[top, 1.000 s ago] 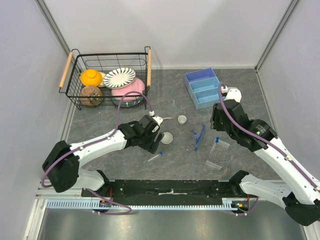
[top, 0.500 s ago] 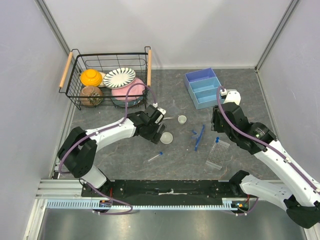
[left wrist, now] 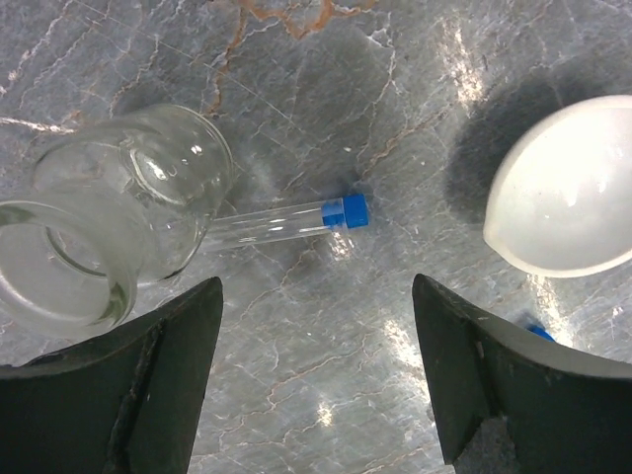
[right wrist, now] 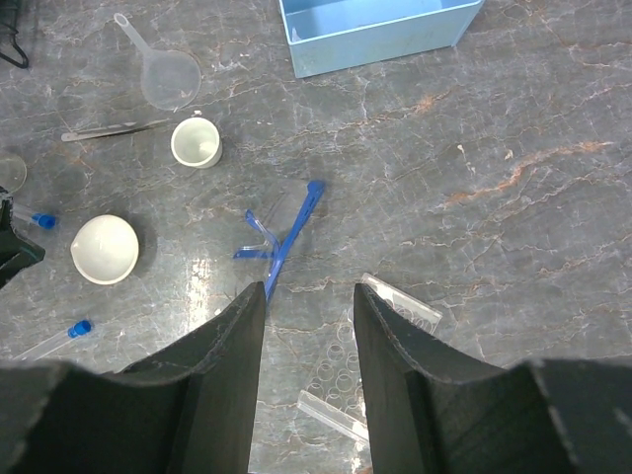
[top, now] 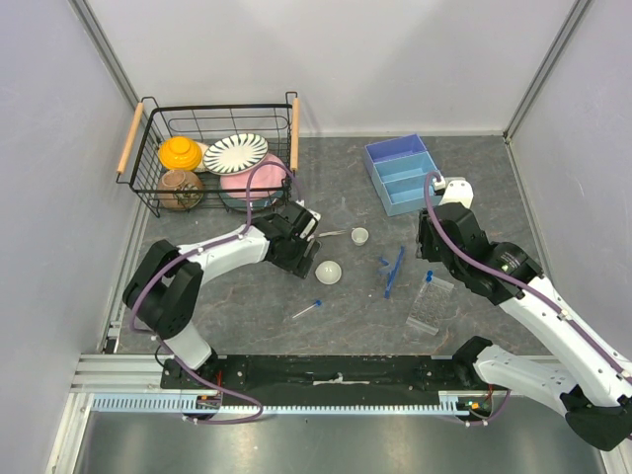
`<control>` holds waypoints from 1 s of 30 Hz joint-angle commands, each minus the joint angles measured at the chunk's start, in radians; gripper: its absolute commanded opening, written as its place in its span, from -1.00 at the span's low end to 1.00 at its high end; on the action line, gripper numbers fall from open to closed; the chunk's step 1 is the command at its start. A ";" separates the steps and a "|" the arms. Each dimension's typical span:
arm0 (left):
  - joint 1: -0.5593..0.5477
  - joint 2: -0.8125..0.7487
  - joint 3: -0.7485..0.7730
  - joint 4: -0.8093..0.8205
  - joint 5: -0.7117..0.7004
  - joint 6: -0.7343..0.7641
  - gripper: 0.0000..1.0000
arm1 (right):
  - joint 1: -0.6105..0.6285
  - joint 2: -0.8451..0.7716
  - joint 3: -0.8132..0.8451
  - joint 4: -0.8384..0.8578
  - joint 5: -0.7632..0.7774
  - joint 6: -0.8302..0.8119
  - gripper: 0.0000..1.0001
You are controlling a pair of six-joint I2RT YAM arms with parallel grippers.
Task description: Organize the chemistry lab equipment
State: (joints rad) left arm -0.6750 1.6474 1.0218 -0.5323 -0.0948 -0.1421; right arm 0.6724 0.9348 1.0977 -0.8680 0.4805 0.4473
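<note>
Tubes lay loose and unsorted: one tube (left wrist: 286,219) sat flat on the table (top: 336,188) right under the left gripper (left wrist: 316,370), its blue cap toward the dish (left wrist: 563,202) and its other end running up to a glass flask (left wrist: 109,222). A second tube (top: 306,309) lay nearer the arm bases, and a third tube (top: 430,279) showed its blue cap at the far edge of the rack (top: 430,308). Over the last second the left arm had swung off the dish and back toward the basket (top: 212,158), so the dish stood uncovered and the gripper hung over that first tube. Its fingers stood wide apart with nothing between them. I took that as lining up for a pick, the rack being the likely home, though nothing was gripped yet. The right gripper (right wrist: 308,390) had barely shifted. It hovered about half open and empty above the rack, with the sticks (right wrist: 281,242) just beyond

The tubes were slim, clear, smooth cylinders, likely to roll. The flask was rounded clear glass with a wide mouth. The dish was a glossy white bowl with a small pouring lip, the cup (right wrist: 196,143) plain white, the spatula (right wrist: 114,128) thin dull metal. The sticks were thin blue plastic, crossed. The rack was clear plastic with rows of round holes. The table was grey, veined like marble, and shiny
</note>
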 commanded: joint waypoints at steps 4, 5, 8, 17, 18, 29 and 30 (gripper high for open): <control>0.011 0.045 0.050 0.057 0.012 0.049 0.68 | 0.003 -0.001 -0.004 0.040 0.027 -0.007 -0.04; 0.009 0.049 0.055 0.058 0.013 0.049 0.68 | 0.001 0.001 -0.004 0.040 0.027 -0.007 -0.04; 0.011 0.046 0.069 0.057 0.023 0.049 0.68 | 0.003 0.001 -0.004 0.041 0.023 -0.005 -0.04; 0.011 -0.024 0.083 0.037 -0.014 -0.007 0.67 | 0.003 0.012 -0.005 0.052 -0.006 -0.012 -0.05; 0.011 -0.018 0.083 0.037 -0.014 -0.004 0.66 | 0.003 0.012 -0.006 0.053 -0.006 -0.012 -0.05; 0.035 0.069 0.041 0.063 0.010 0.027 0.69 | 0.003 -0.024 -0.022 0.050 -0.013 -0.005 -0.05; 0.035 0.074 0.043 0.068 0.015 0.030 0.69 | 0.004 -0.025 -0.024 0.050 -0.011 -0.005 -0.05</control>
State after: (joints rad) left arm -0.6510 1.6943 1.0721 -0.5121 -0.0959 -0.1322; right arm 0.6724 0.9340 1.0851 -0.8429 0.4675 0.4473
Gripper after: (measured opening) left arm 0.841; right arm 0.475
